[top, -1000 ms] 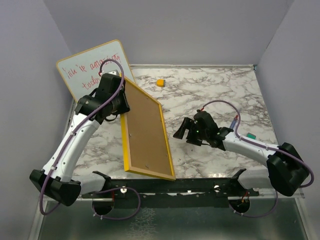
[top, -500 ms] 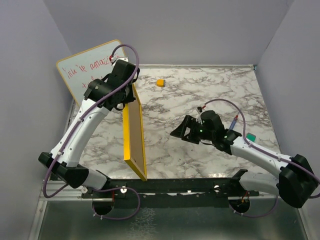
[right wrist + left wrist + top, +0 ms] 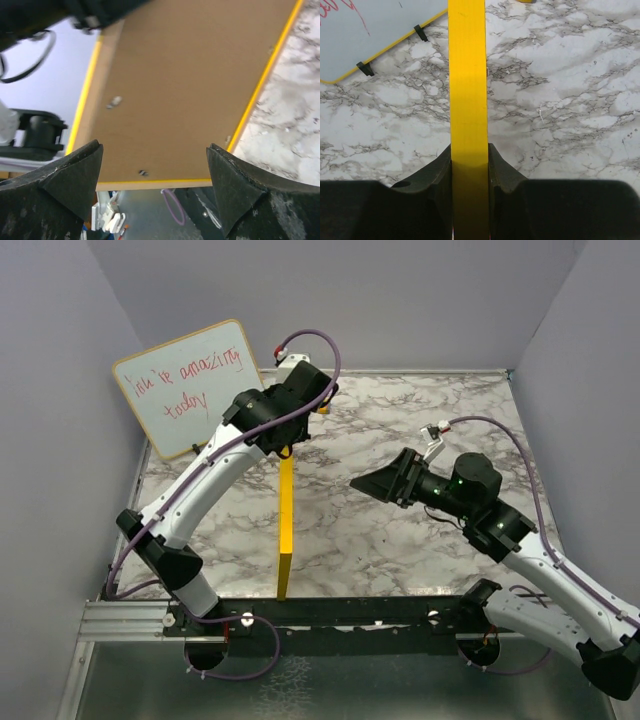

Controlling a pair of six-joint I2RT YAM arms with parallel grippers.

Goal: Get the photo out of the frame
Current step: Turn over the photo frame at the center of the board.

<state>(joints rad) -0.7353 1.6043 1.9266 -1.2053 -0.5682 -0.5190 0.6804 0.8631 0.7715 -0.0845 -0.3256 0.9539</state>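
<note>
The frame (image 3: 286, 520) stands on edge on the marble table, seen from above as a thin yellow strip. My left gripper (image 3: 287, 452) is shut on its far top edge; in the left wrist view the yellow edge (image 3: 468, 90) runs up between my two fingers (image 3: 436, 172). My right gripper (image 3: 372, 483) is open and empty, to the right of the frame and apart from it, pointing at it. The right wrist view shows the frame's brown back (image 3: 190, 85) with small clips (image 3: 114, 102) and yellow border. The photo is hidden.
A whiteboard (image 3: 192, 386) with red handwriting leans at the back left, also in the left wrist view (image 3: 375, 32). A small yellow block (image 3: 322, 406) lies far behind the left gripper. A teal object sat at the right, now hidden by the right arm.
My left gripper has swung the frame from leaning with its brown back showing to standing upright on edge, and moved right. My right gripper has risen and turned toward the frame's back.
</note>
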